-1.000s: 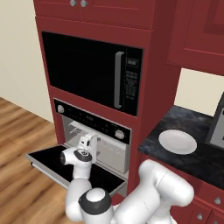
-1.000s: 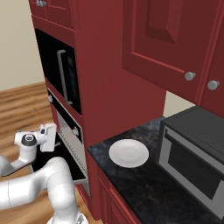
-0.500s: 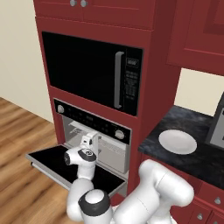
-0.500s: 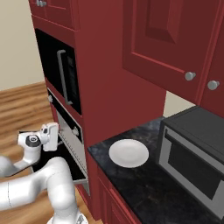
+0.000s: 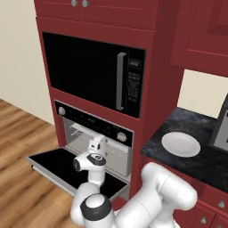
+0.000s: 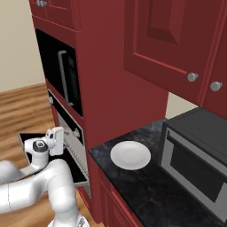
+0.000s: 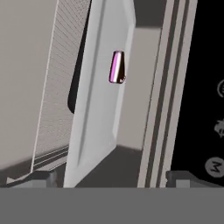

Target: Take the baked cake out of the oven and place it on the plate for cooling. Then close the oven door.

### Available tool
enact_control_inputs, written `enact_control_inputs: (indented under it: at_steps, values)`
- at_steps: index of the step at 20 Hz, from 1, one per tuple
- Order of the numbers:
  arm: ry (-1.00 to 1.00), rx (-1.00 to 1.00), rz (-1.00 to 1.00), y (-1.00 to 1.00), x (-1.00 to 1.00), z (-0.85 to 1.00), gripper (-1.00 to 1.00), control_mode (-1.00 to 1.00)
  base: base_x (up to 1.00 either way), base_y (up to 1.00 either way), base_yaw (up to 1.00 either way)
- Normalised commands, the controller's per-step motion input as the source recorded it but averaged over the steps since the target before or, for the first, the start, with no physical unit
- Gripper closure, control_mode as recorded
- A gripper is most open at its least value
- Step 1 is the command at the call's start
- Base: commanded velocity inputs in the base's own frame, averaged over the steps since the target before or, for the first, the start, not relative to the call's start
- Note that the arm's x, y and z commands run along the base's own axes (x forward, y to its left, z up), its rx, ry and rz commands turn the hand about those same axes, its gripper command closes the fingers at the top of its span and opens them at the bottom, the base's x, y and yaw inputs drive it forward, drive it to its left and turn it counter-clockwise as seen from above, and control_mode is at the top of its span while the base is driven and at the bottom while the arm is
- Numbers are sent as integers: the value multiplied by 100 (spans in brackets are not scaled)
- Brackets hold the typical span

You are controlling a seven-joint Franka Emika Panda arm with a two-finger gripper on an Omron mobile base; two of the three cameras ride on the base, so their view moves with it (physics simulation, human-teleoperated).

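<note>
Gripper (image 5: 99,143) at oven (image 5: 95,138) mouth, above lowered oven door (image 5: 71,168); fingers spread, empty. Baked cake (image 7: 117,67) ahead on pale tray (image 7: 98,100) inside cavity. Advance straight along tray, clear frame edges, straddle slice, then pinch lightly. Plate (image 6: 130,155) waits on counter (image 6: 155,186), well apart.
</note>
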Motion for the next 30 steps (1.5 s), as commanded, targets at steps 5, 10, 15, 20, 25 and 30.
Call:
enact_control_inputs:
  at_steps: [5,10,15,20,25,30]
  values:
    - [-1,0,0,0,12,-17,-100,-100,0,0,0]
    - [0,0,0,0,21,0,-100,-100,0,0,0]
    - [0,-1,0,0,24,-11,-100,-100,0,0,0]
    - [0,-4,0,0,36,-19,-100,-100,0,0,0]
    - [0,-3,0,0,28,-13,-100,-100,0,0,0]
    - [0,-7,0,0,31,-30,-100,-100,0,0,0]
